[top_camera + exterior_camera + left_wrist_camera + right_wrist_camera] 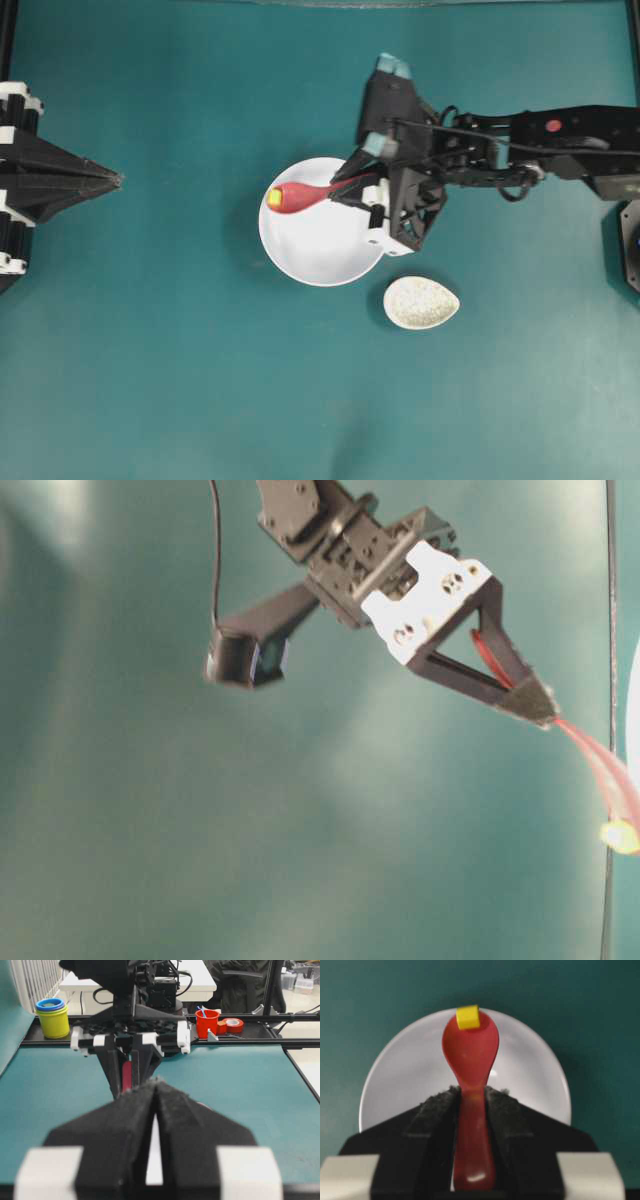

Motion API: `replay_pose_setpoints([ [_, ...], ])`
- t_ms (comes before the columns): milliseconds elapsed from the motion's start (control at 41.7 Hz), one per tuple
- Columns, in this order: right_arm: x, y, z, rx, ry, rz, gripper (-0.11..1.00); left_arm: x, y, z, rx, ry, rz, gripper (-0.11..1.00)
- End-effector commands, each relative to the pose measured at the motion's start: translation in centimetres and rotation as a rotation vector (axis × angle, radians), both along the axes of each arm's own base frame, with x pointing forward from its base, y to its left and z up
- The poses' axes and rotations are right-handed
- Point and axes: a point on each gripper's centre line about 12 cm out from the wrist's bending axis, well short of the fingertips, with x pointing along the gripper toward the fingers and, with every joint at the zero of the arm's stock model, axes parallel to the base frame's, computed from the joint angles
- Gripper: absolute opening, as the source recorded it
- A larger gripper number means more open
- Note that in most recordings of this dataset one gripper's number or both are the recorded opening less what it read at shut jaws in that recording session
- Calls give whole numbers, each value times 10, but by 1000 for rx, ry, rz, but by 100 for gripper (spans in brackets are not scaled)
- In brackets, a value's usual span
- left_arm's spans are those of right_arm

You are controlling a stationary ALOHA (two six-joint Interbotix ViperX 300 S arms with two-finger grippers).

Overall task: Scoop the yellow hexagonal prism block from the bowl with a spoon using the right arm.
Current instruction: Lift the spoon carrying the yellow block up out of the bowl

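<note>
Right wrist view | right gripper (470,1102): fingers clamped on the spoon (471,1060) handle | yellow block (468,1017) sits at the scoop's tip, over the white bowl (530,1075) | left gripper (115,180): fingers pressed together, holding nothing, well apart on the tabletop side.

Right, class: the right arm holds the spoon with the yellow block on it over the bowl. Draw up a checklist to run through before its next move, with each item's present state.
1. Right gripper shut on the spoon handle: ok.
2. Yellow block on the scoop: ok, though it sits at the far tip.
3. Spoon lifted off the bowl: cannot tell from overhead; the table-level view shows block and spoon in the air.
4. Scoop level enough to keep the block: cannot tell.
5. Left gripper shut and parked away from the bowl: ok.
6. Speckled dish apart from the bowl: ok.
</note>
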Motion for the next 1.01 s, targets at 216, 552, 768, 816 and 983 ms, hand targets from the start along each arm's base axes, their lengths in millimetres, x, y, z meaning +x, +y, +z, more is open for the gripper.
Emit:
replay_pose_setpoints([
  [216, -23, 5, 35, -63, -305, -27, 24, 2, 0, 9, 2, -23, -1, 0],
  [552, -66, 8, 51, -81, -450, -46, 24, 2, 0, 10, -2, -25, 1, 0],
  [768, -79, 8, 56, -82, -474, -49, 24, 2, 0, 10, -3, -29, 0, 0],
  [816, -80, 9, 55, -78, -471, -49, 24, 2, 0, 11, -3, -31, 0, 0],
  [983, -80, 9, 55, -78, -469, -49, 24, 2, 0, 10, 0, -31, -1, 0],
])
